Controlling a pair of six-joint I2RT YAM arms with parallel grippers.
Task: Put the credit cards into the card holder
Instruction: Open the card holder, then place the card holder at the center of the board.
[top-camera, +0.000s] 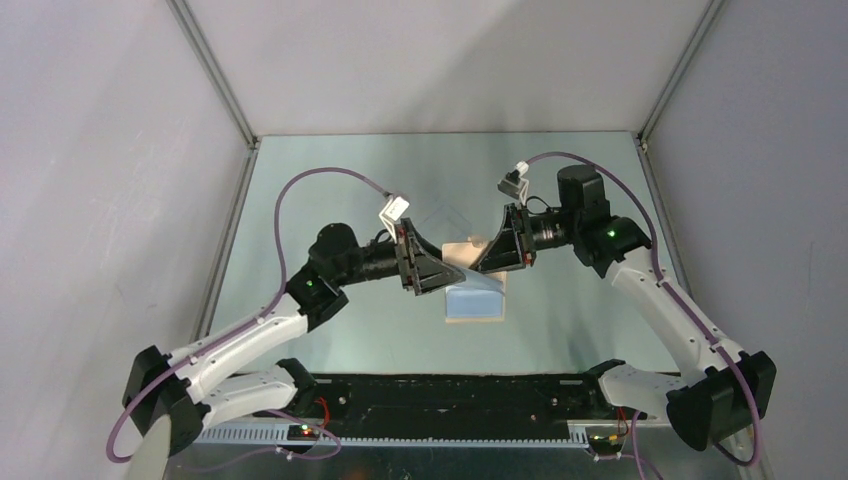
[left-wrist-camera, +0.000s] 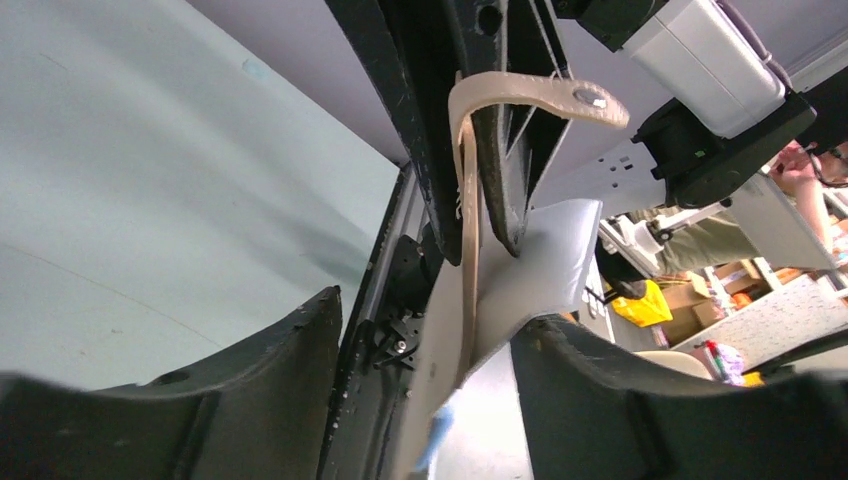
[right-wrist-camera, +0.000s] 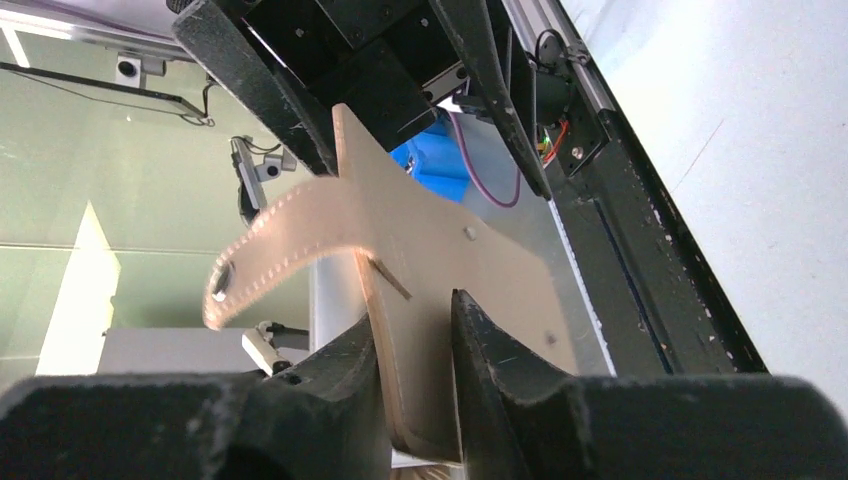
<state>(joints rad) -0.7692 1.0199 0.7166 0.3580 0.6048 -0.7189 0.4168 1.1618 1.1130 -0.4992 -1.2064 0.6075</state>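
Observation:
The tan card holder (top-camera: 475, 300) hangs open above the table between both grippers, its pale blue inside facing up in the top view. My right gripper (top-camera: 492, 256) is shut on one tan half (right-wrist-camera: 470, 270). The holder's strap (right-wrist-camera: 290, 235) with its snap curls upward. My left gripper (top-camera: 440, 268) is open, with its fingers (left-wrist-camera: 300, 360) spread on either side of the holder's edge (left-wrist-camera: 467, 230) and its pale flap. The strap (left-wrist-camera: 530, 90) also shows in the left wrist view. No orange credit cards are in view.
A faint clear box outline (top-camera: 440, 215) lies on the table (top-camera: 330, 200) just behind the grippers. Grey enclosure walls stand on the left, right and back. A black rail (top-camera: 450, 395) runs along the near edge between the arm bases.

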